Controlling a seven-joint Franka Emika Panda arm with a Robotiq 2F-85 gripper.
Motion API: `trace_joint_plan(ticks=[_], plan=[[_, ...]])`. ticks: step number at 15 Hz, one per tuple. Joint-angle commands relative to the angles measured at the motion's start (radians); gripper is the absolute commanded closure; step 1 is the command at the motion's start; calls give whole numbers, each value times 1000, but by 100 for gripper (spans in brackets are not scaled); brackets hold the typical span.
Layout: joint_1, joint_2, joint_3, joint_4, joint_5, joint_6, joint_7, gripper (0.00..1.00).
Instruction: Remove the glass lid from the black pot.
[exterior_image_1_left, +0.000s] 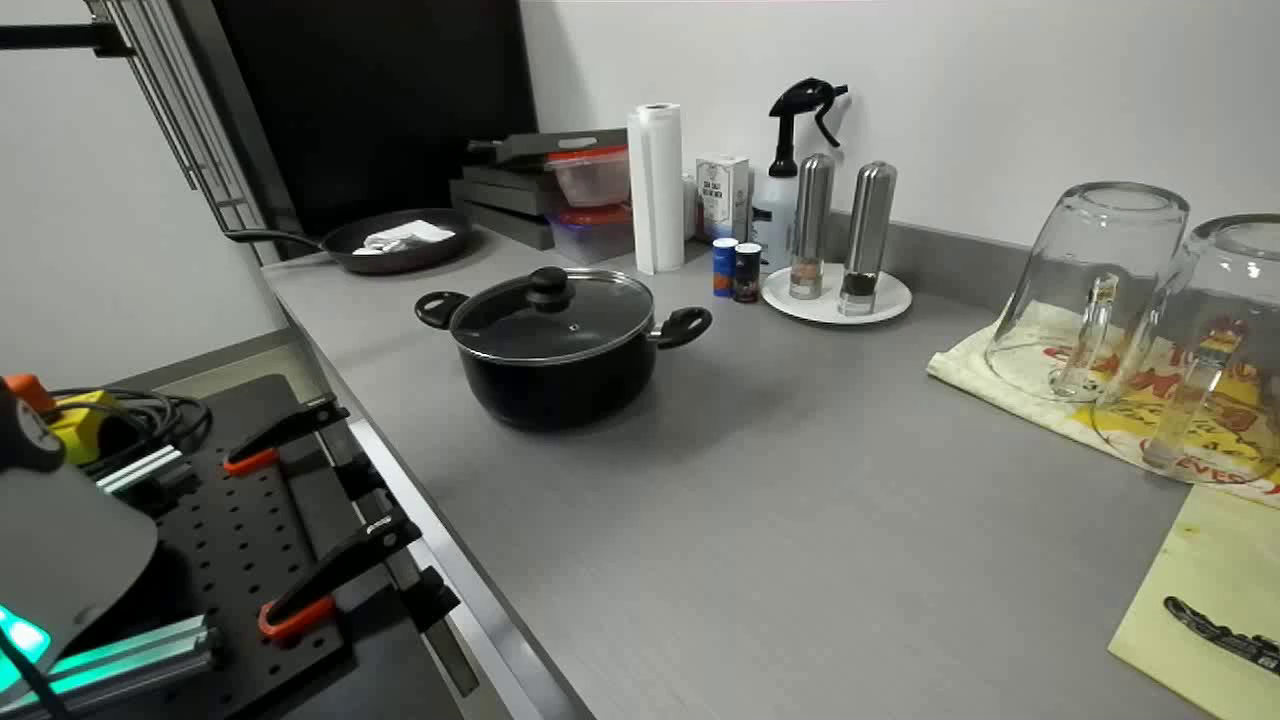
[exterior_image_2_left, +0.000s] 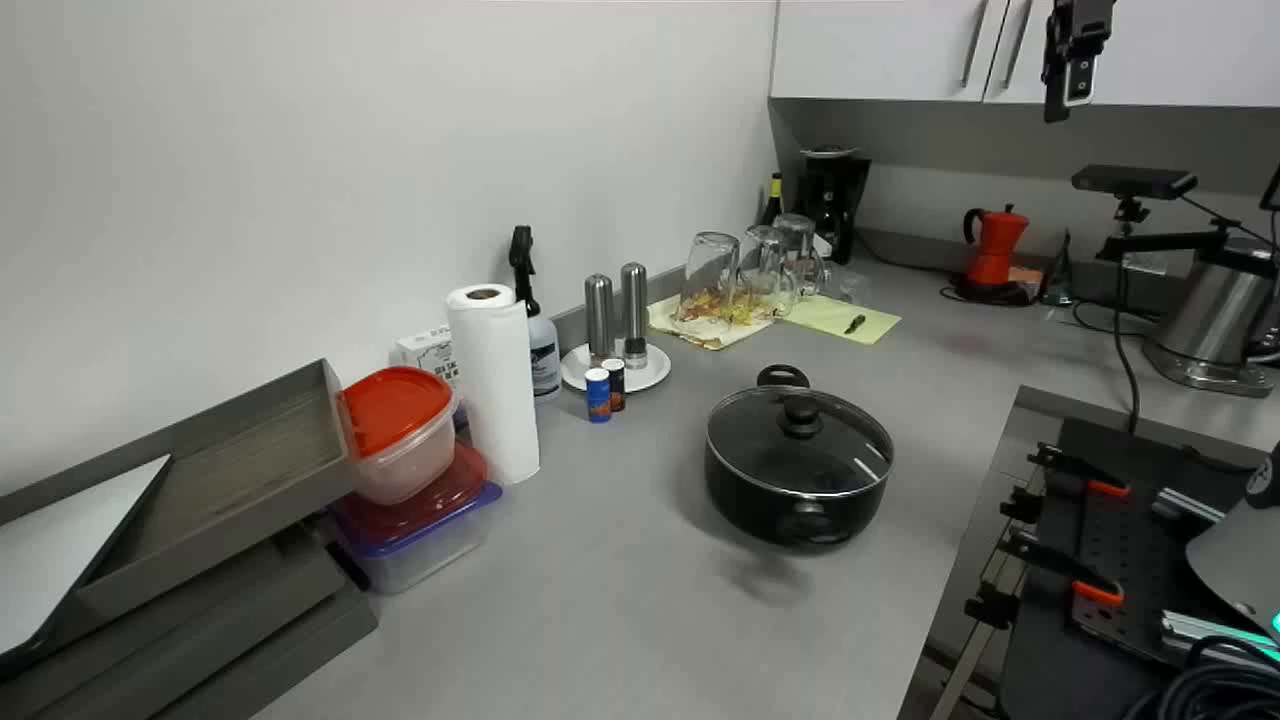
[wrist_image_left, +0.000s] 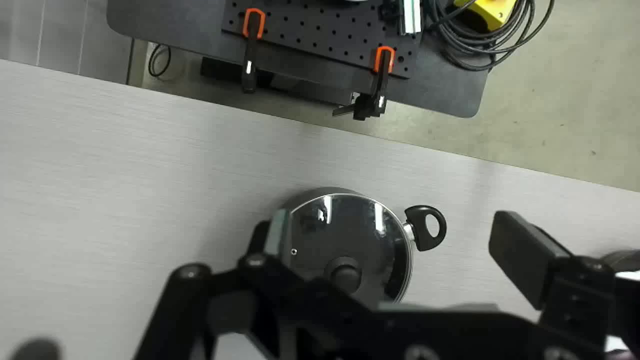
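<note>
The gripper (wrist_image_left: 392, 240) is hanging over the desk (exterior_image_1_left: 850, 520), fingers (wrist_image_left: 525, 260) spread wide, gripping nothing, likely for straddling the knob (exterior_image_1_left: 549, 284). In an exterior view, the glass lid (exterior_image_1_left: 552, 330) is covering the black pot (exterior_image_1_left: 560, 392), knob up, presumably for grasping, toward the desk's left edge.

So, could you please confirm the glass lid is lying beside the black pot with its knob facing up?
Not quite: the glass lid rests on the black pot, not beside it, as both exterior views show; its knob does face up.
</note>
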Motion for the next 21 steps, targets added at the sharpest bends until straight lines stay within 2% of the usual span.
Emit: trace_joint_plan(ticks=[1, 10, 16, 21], plan=[[-5, 1, 4, 3, 2, -2, -2, 0], [2, 39, 6, -1, 7, 30, -8, 0], [19, 137, 43, -44, 5, 193, -6, 0], [45, 247, 99, -84, -8, 378, 8, 0]])
